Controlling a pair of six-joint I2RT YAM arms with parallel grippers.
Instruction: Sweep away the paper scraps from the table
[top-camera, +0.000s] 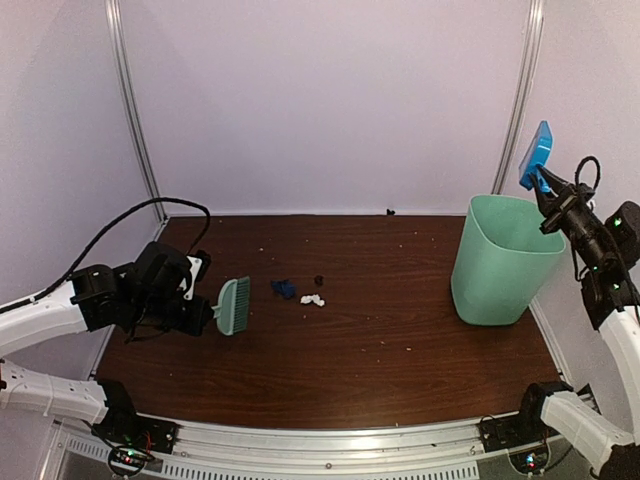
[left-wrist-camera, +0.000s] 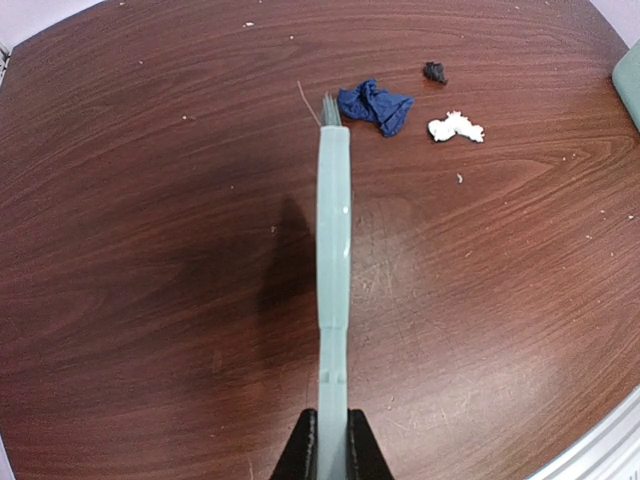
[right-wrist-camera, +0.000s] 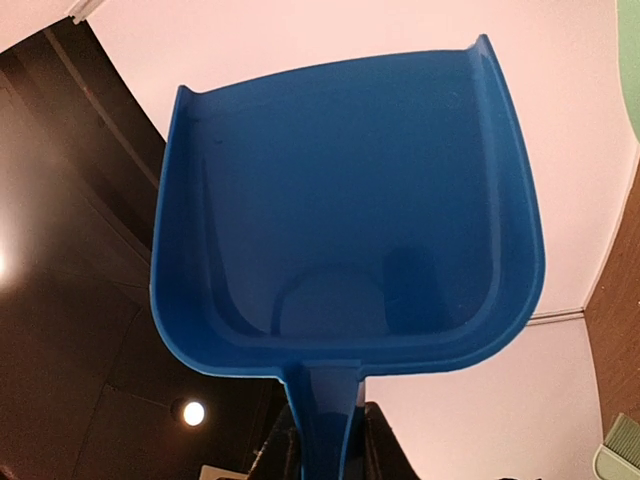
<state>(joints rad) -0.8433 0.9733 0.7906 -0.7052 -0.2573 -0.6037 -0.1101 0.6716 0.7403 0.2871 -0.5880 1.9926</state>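
Observation:
Three paper scraps lie mid-table: a dark blue wad (top-camera: 284, 289) (left-wrist-camera: 375, 105), a white wad (top-camera: 313, 299) (left-wrist-camera: 456, 128) and a small black wad (top-camera: 319, 280) (left-wrist-camera: 434, 71). My left gripper (top-camera: 200, 318) (left-wrist-camera: 333, 450) is shut on the handle of the mint-green hand brush (top-camera: 233, 305) (left-wrist-camera: 334, 230), held just left of the blue wad. My right gripper (top-camera: 548, 192) (right-wrist-camera: 330, 450) is shut on the handle of the blue dustpan (top-camera: 536, 155) (right-wrist-camera: 345, 210), raised high above the bin with its pan tipped up; it looks empty.
A mint-green bin (top-camera: 500, 260) stands on the brown table (top-camera: 380, 350) at the right. A silver rail (top-camera: 330, 435) runs along the near edge. Small crumbs dot the far part of the tabletop. White walls enclose the back and sides.

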